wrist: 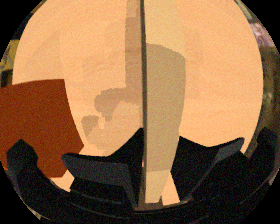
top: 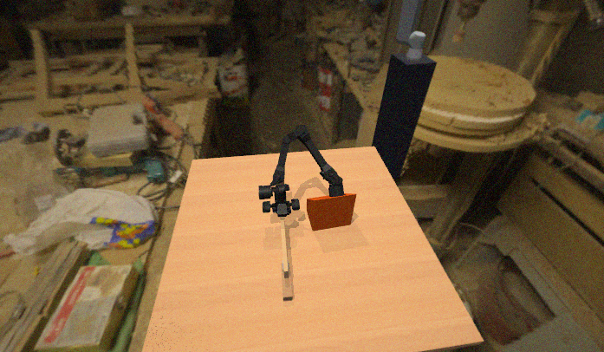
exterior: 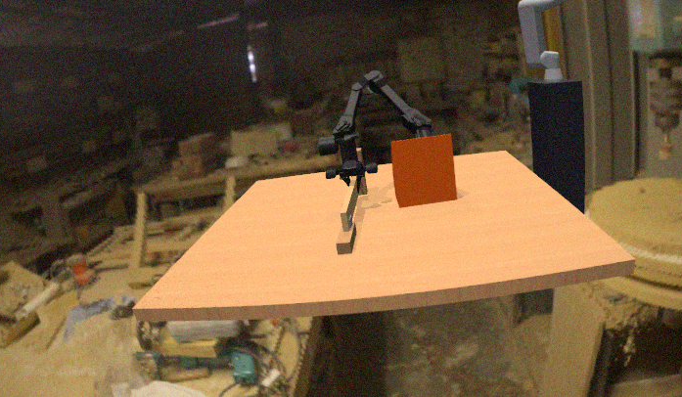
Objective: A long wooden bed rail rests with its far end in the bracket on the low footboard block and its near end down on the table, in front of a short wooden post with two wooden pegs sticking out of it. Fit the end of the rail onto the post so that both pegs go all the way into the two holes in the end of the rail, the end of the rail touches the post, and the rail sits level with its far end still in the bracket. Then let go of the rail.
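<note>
My gripper [top: 281, 211] [exterior: 351, 178] [wrist: 151, 131] is shut on the near end of the long wooden rail [top: 285, 244] [exterior: 350, 209] [wrist: 161, 106] and holds that end up off the table [top: 234, 270] [exterior: 481, 237]. The rail slopes down away from the gripper to the low footboard block [top: 288, 290] [exterior: 345, 243], where its far end sits. In the exterior view a short wooden post [exterior: 363, 186] stands just behind the gripper, close to the held end. Its pegs and the rail's holes are hidden by the gripper.
An orange block [top: 331, 211] [exterior: 424, 170] [wrist: 34, 123] stands on the table right of the gripper, in front of the arm's base. A tall dark pillar [top: 403, 109] [exterior: 555, 138] stands off the table's far right corner.
</note>
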Controlling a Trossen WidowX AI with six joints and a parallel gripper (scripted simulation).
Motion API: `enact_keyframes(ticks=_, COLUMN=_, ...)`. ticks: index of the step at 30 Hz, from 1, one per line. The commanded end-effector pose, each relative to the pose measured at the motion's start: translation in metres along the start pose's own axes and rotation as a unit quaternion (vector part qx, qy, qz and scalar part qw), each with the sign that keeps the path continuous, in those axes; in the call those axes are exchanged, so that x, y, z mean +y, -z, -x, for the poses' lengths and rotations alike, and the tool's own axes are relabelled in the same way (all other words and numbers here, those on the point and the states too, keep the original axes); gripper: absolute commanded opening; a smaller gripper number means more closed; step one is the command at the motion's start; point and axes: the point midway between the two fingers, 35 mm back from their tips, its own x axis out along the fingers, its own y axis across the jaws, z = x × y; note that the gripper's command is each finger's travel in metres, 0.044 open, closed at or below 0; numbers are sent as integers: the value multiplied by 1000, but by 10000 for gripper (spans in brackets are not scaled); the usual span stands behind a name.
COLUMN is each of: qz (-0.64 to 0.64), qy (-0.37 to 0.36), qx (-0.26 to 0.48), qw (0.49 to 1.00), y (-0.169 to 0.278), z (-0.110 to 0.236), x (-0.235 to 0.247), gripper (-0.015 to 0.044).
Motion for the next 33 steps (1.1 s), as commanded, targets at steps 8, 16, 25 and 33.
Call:
enact_keyframes(ticks=8, qz=-1, qy=3, qx=-2, qw=1000, y=-1, z=0, x=0, gripper=0)
enact_keyframes(ticks=16, qz=-1, qy=3, qx=-2, qw=1000, y=-1, z=2, x=0, gripper=0)
enact_keyframes(ticks=25, qz=-1, qy=3, qx=-2, qw=1000, y=0, z=2, x=0, gripper=0)
enact_keyframes(ticks=33, qz=-1, qy=3, qx=-2, qw=1000, y=2, z=1, x=1, gripper=0)
